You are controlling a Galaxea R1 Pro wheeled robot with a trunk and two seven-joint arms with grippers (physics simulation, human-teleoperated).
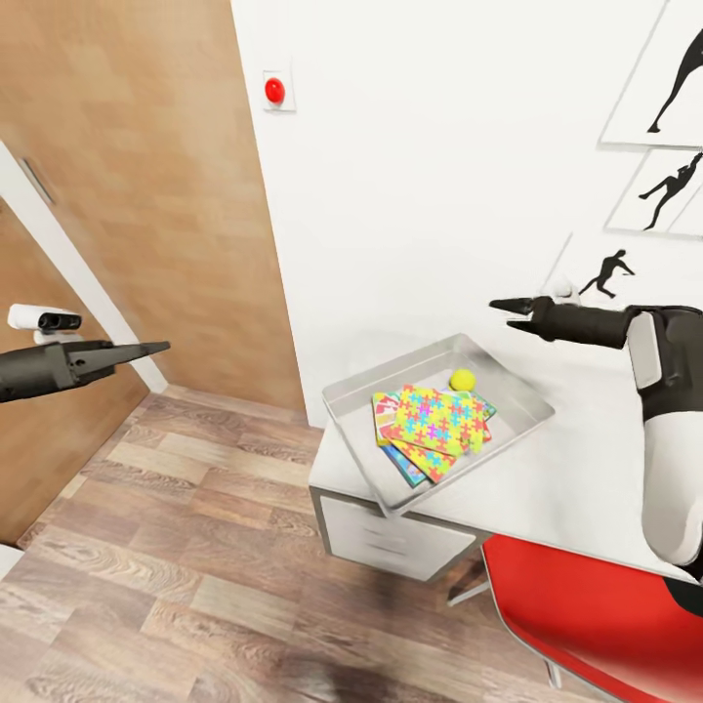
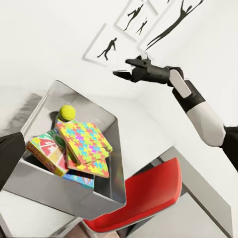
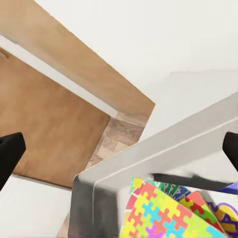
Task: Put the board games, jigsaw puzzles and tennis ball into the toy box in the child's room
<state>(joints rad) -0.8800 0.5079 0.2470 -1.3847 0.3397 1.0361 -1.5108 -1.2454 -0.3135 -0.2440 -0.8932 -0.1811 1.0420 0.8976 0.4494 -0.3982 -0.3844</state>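
The grey metal toy box [image 1: 351,430] stands on the white table [image 1: 586,469] by the wall. In it lies a stack of flat boxes, topped by a bright jigsaw puzzle box [image 1: 439,418] [image 2: 84,141] [image 3: 158,213]. A red and green board game [image 2: 47,151] lies beside it, with more boxes beneath. The yellow tennis ball [image 1: 462,379] [image 2: 67,112] rests in the box's far corner. My right gripper [image 1: 501,314] [image 2: 121,68] hovers open above the table behind the box, holding nothing. Over the floor, well away from the table, my left gripper [image 1: 146,350] is open and holds nothing.
A red chair [image 1: 586,615] stands at the table's near side. Drawers [image 1: 381,537] sit under the tabletop. A wooden door [image 1: 146,195] fills the left wall, above wood flooring [image 1: 195,547]. On the white wall are a red button [image 1: 274,90] and framed silhouette pictures [image 1: 664,186].
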